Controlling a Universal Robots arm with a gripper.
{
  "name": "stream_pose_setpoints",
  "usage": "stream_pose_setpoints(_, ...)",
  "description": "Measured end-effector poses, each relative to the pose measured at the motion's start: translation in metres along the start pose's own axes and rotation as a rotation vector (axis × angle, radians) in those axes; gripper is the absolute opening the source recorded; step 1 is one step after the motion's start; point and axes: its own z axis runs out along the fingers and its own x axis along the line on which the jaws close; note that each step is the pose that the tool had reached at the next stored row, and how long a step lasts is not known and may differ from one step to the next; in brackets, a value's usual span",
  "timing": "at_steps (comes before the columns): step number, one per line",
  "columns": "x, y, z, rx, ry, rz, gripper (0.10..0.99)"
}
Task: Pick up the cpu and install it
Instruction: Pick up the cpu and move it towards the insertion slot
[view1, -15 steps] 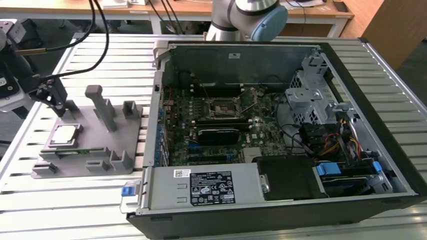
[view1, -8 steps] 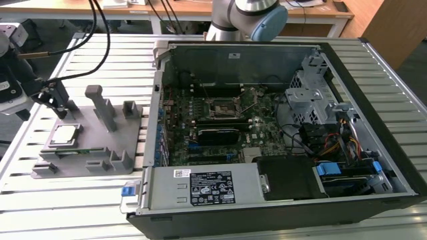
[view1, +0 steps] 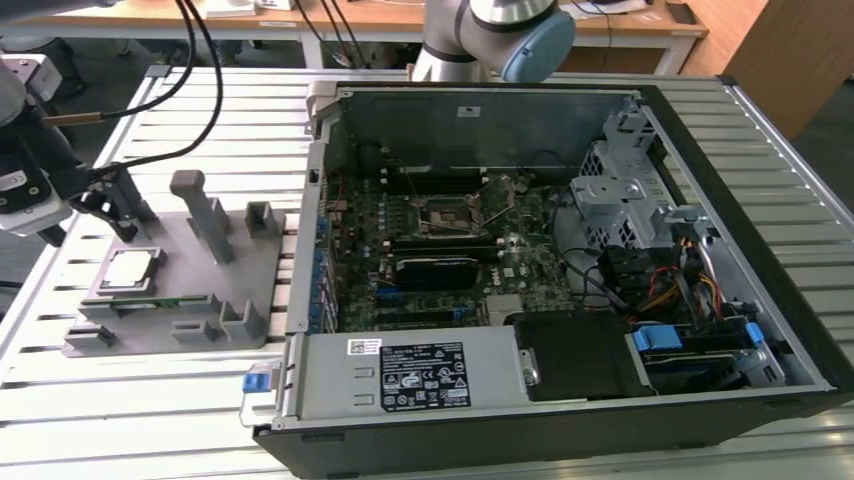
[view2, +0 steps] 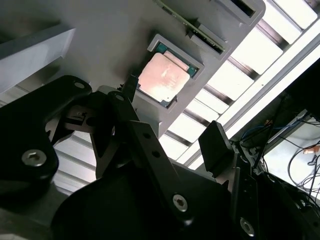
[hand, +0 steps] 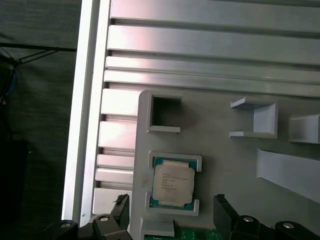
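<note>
The cpu (view1: 130, 270), a flat square chip with a silvery top, lies in a recess of the grey fixture plate (view1: 200, 300) at the exterior view's left. My gripper (view1: 118, 215) hangs just above and behind it, open, with nothing between its black fingers. In both wrist views the cpu (view2: 162, 77) (hand: 173, 183) sits in its recess, apart from the fingers. One fingertip (hand: 121, 205) stands on each side of the chip's line. The motherboard socket (view1: 447, 215) sits in the open computer case at the middle of the table.
The open black computer case (view1: 747, 140) holds the motherboard, a drive cage (view1: 621, 190), cables and a power supply (view1: 414, 372). Grey posts (view1: 200, 205) rise from the fixture plate. A green memory stick (view1: 147, 303) lies in front of the cpu. The arm's base (view1: 494, 40) stands behind the slatted table (view1: 134, 420).
</note>
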Motion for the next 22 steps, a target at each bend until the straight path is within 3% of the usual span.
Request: stream_pose_setpoints(22, -0.0039, -0.0009, 0.013, 0.0, 0.0, 0.0, 0.761)
